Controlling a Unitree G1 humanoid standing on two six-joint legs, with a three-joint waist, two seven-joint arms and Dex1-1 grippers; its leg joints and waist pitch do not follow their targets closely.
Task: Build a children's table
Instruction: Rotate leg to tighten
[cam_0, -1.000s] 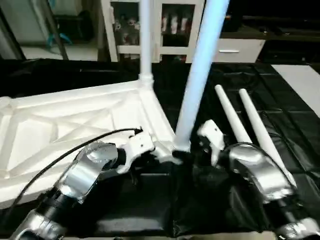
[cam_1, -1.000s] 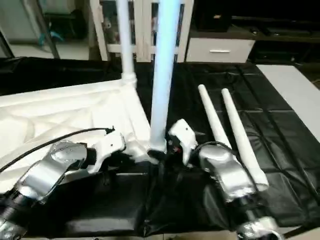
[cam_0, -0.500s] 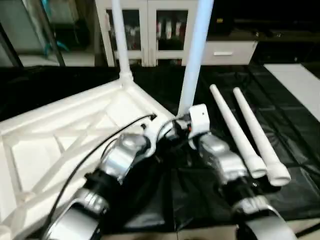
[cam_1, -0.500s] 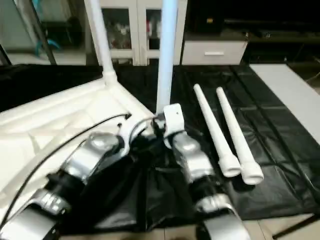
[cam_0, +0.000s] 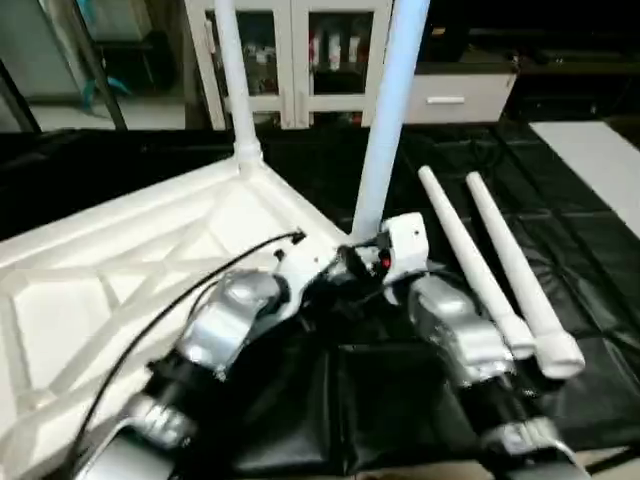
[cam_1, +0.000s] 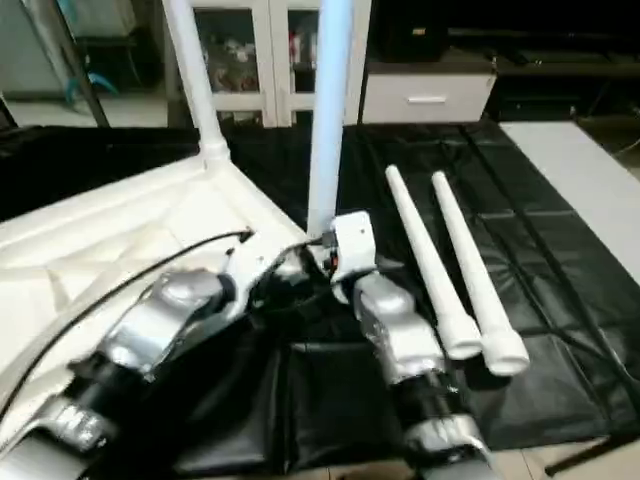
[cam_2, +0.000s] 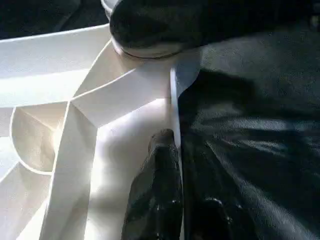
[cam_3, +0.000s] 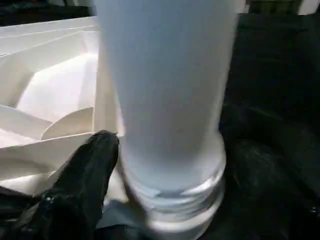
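Left eye view: the white tabletop (cam_0: 120, 270) lies upside down on a black sheet (cam_0: 590, 250), its ribbed underside facing up.
Tabletop position: it fills the left half of the scene, with one corner pointing toward the middle, where both grippers meet.
Far leg: one white tube leg (cam_0: 232, 75) stands upright in the far corner socket of the tabletop.
Near leg: a second leg (cam_0: 385, 130) stands upright at the near corner, just in front of the two grippers.
Loose legs: two more legs (cam_0: 470, 255) lie side by side on the black sheet, to the right of the right arm, touching or almost touching each other.
Left gripper (cam_2: 172, 165): closed; in the left wrist view its black fingers (cam_2: 155, 195) pinch the thin edge wall of the tabletop, one finger inside the rim and one outside.
Right gripper (cam_3: 165, 165): it stands wide around the base collar of the near leg; one black finger (cam_3: 85, 175) is beside the collar, and whether it presses the leg or is loose I cannot tell.
Right wrist view: the collar of the near leg sits at the corner of the tabletop, with ribs visible beside it.
Background: white cabinets (cam_0: 300, 60) with glass doors stand behind the black sheet.
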